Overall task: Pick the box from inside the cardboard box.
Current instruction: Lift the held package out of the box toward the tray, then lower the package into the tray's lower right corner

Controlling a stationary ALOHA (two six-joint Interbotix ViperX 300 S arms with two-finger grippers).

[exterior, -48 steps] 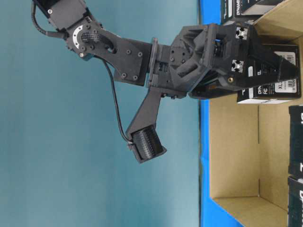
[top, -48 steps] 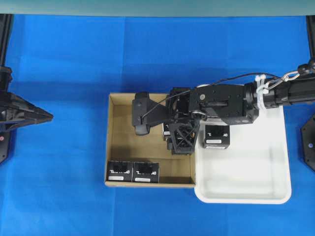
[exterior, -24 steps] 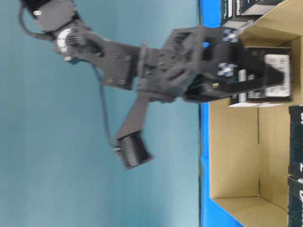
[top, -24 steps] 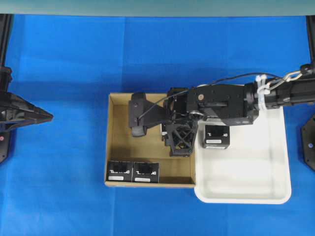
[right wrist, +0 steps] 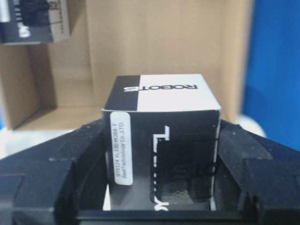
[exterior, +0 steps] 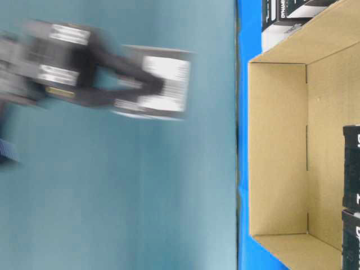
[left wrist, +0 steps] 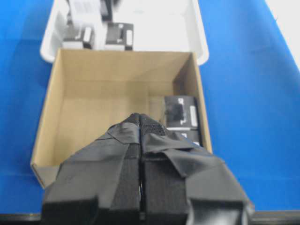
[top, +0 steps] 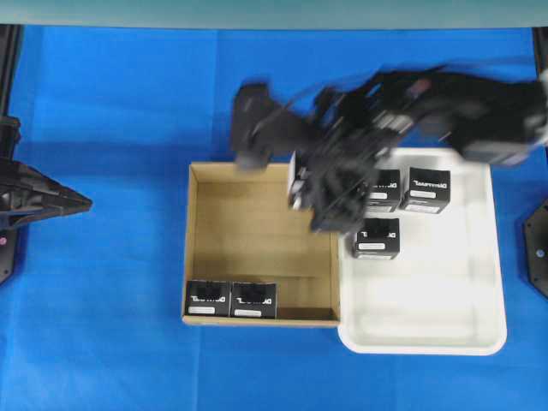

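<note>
The right wrist view shows what the other views blur: the right gripper [right wrist: 161, 206] has its two black fingers [right wrist: 70, 173] pressed on both sides of the box [right wrist: 161, 140], a small black and white one with a white label down its side. Below it lies the brown floor of the cardboard box [right wrist: 154, 47], so the held box hangs in the air above it. The overhead view is fuzzy around the right arm [top: 445, 103], but it shows where things are. The arm reaches in from the right edge and bends down over the far right corner of the cardboard box [top: 199, 248], next to the white tray [top: 428, 338]. Three black boxes [top: 377, 238] sit in the tray and two more [top: 231, 299] stand side by side against the near wall of the cardboard box. The table-level view shows the held box [exterior: 160, 84] as a blur, high up and clear of the cardboard walls. The left wrist view looks past the left gripper [left wrist: 140, 140], whose two tips are pressed together with nothing between them. This gripper points at the cardboard box from outside it.
</note>
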